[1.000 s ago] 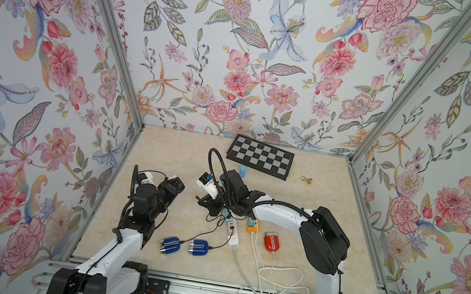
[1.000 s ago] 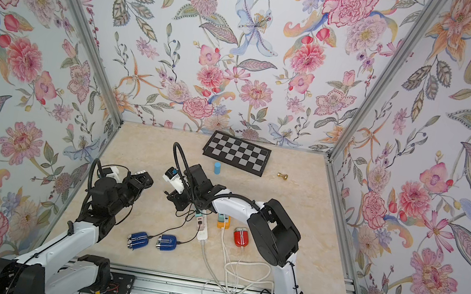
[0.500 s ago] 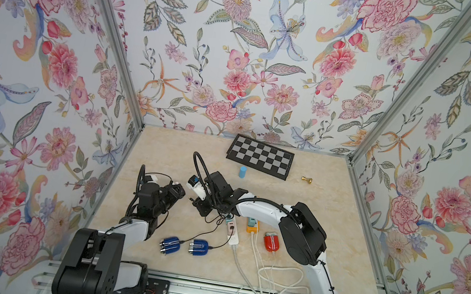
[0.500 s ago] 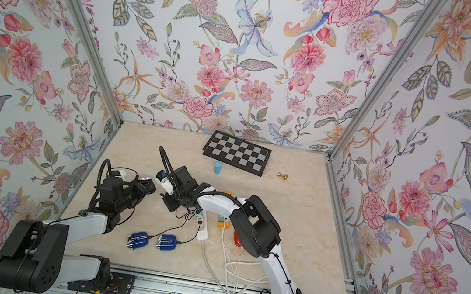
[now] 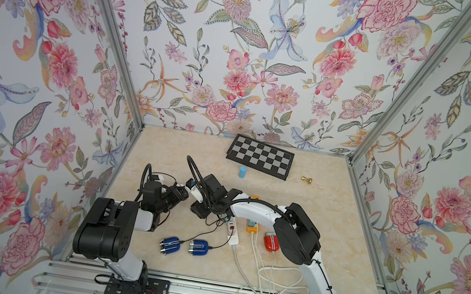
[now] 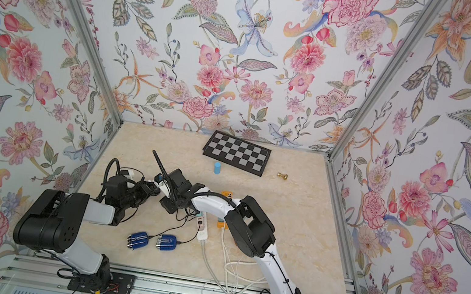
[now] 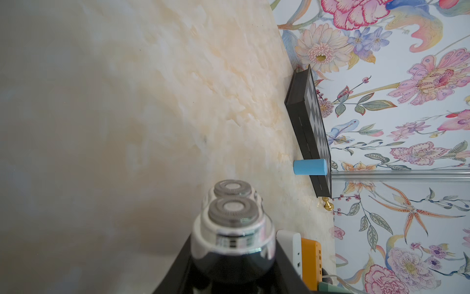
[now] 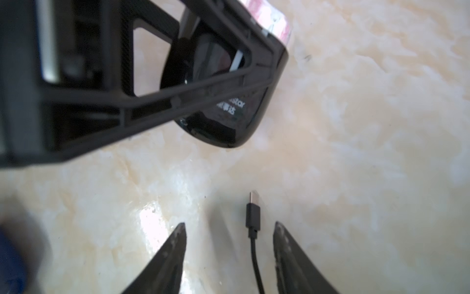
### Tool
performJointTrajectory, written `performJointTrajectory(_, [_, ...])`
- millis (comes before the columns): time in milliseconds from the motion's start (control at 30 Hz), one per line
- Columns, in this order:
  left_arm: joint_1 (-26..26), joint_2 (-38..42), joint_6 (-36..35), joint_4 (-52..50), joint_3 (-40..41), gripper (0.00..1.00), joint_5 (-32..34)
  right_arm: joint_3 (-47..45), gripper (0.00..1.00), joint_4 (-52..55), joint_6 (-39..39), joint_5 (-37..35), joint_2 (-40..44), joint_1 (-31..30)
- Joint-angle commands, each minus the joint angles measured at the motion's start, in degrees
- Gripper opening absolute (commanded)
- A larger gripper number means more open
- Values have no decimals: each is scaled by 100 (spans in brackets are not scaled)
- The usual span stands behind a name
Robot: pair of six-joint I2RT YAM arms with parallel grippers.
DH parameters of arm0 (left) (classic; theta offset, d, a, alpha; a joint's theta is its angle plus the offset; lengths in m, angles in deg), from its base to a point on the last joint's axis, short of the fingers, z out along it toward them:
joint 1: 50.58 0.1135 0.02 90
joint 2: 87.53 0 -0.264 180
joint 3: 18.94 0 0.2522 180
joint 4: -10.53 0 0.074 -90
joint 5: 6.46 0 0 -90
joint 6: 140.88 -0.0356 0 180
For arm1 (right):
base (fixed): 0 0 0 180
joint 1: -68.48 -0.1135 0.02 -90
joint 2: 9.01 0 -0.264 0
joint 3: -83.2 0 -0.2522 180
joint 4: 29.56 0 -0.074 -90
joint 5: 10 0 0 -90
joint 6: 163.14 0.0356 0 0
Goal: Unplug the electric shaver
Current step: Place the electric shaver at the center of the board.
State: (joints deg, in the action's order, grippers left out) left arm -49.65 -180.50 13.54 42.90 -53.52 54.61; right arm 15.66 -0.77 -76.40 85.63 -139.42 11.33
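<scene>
Looking past our right pincer (image 8: pixel 229 227), we find its dark, tapered fingertips (image 8: pixel 175 247) standing apart and gripping nothing. The USB-C plug (image 8: pixel 253 216) lies on the worktop (image 8: pixel 356 127) between them, touching neither as far as we can tell. Its long axis runs straight out along the pincer's reach, its metal tongue pointing ahead at the electric shaver (image 8: pixel 229 122). The shaver's rounded base hangs just beyond the plug and clear of it. Our left pincer (image 5: pixel 179 194) is clamped on the shaver's body, so the left arm carries the shaver and the right is nearer the plug. We judge the plug already out; any coming move turns on that gap between tongue and base.

The shaver is glossy black plastic under a chrome collar, topped with two round, finely meshed cutter heads (image 7: pixel 232 211). The plug is a matte moulded block on a thin, limp black cable (image 8: pixel 255 264). The worktop is smooth, cream and marbled, with a sheen.
</scene>
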Motion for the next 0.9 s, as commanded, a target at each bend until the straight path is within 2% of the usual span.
performJointTrajectory(0, [57, -233, -44, 741, -28, 0, -304, 208, 61, 327, 36, -277, 195, 10])
performJointTrajectory(333, [66, -388, -215, 809, 67, 0, -249, 508, 68, 701, 158, -128, 360, 65])
performJointTrajectory(433, [70, -406, -294, 748, 95, 3, -193, 526, 69, 710, 247, 0, 376, 107])
performJointTrajectory(867, [69, -183, -813, 196, 121, 29, 87, 672, 71, 772, 684, 348, 651, 457])
